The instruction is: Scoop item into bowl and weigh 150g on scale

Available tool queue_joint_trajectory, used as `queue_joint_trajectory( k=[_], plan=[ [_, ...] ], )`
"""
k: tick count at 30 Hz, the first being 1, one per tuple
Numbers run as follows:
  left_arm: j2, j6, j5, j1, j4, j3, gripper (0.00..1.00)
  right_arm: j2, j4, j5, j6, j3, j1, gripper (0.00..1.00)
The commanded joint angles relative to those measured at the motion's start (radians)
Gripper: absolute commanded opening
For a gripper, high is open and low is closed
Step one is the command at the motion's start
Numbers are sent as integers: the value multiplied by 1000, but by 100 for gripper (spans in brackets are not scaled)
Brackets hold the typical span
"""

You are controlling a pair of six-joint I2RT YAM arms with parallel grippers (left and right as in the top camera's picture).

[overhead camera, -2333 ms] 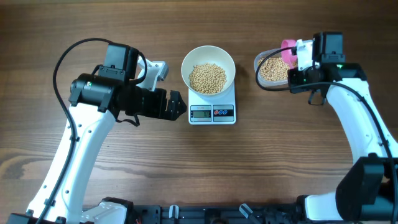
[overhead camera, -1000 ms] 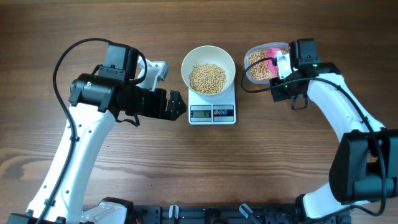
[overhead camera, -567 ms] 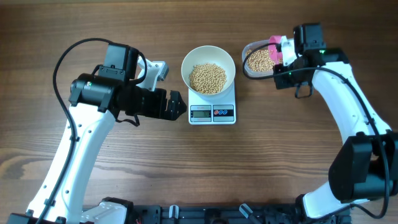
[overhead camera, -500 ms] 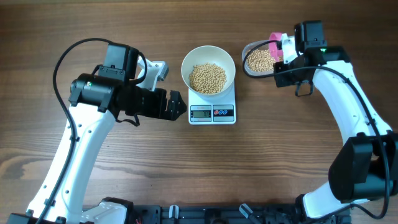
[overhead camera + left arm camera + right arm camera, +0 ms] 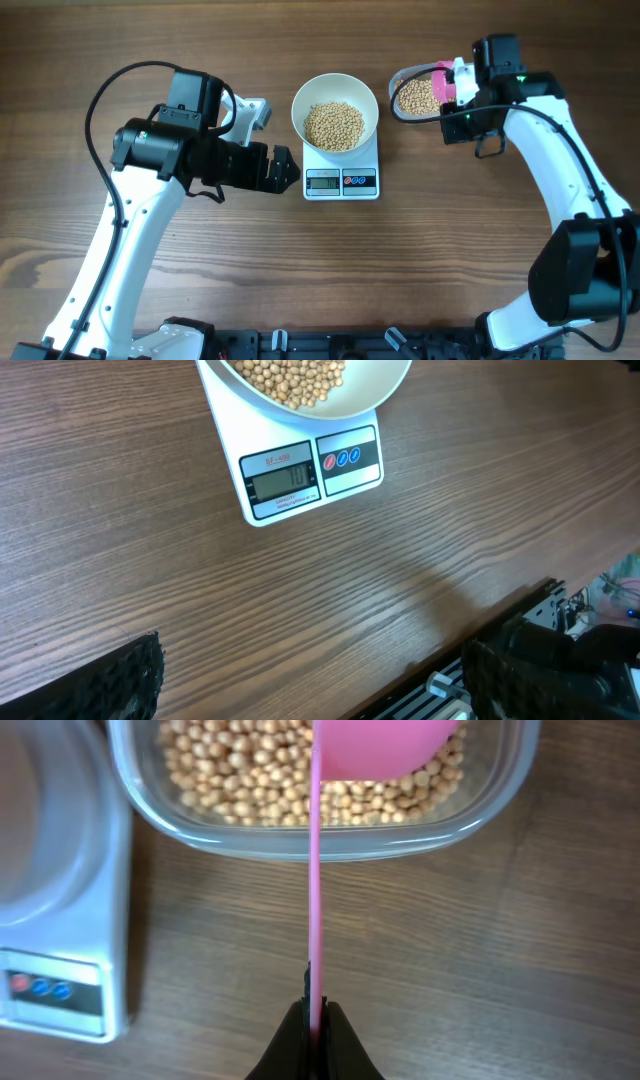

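Note:
The white bowl (image 5: 302, 100) stands on the white scale (image 5: 341, 182) and holds a heap of tan beans (image 5: 334, 125). More beans (image 5: 230, 780) fill a clear tub (image 5: 405, 78) to the bowl's right. My right gripper (image 5: 458, 84) is shut on the thin handle (image 5: 314, 900) of a pink scoop (image 5: 441, 78), whose cup (image 5: 385, 745) hangs over the tub's beans. In the right wrist view the jaws (image 5: 316, 1015) pinch the handle edge-on. My left gripper (image 5: 285, 168) hovers just left of the scale, open and holding nothing. Its view shows the scale's display (image 5: 281, 480).
The tub (image 5: 330, 840) sits close beside the scale's right edge (image 5: 60, 970). Bare wooden table lies in front of the scale (image 5: 300, 600). A black rail runs along the table's near edge (image 5: 330, 345).
My right arm has moved a little to the left with the scoop. The tub has slid left toward the bowl. The left arm has stayed still.

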Motion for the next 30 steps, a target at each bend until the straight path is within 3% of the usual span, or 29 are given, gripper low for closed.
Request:
queue_joint_trajectory(
  k=[1,11,16,24,30],
  plan=[
    [8,16,16,-4,3,0,100,8,-35,-68,43,94,-3,4],
    [8,16,16,-4,3,0,100,-21,-196,-127,40,233,-28,4],
    [8,16,16,-4,3,0,100,-76,-278,-332,-64,244,-64,4],
    [8,16,16,-4,3,0,100,-97,-288,-737,-61,239,-217,4],
    [8,16,16,-4,3,0,100,-97,-333,-933,-64,234,-216,4]
  ],
)
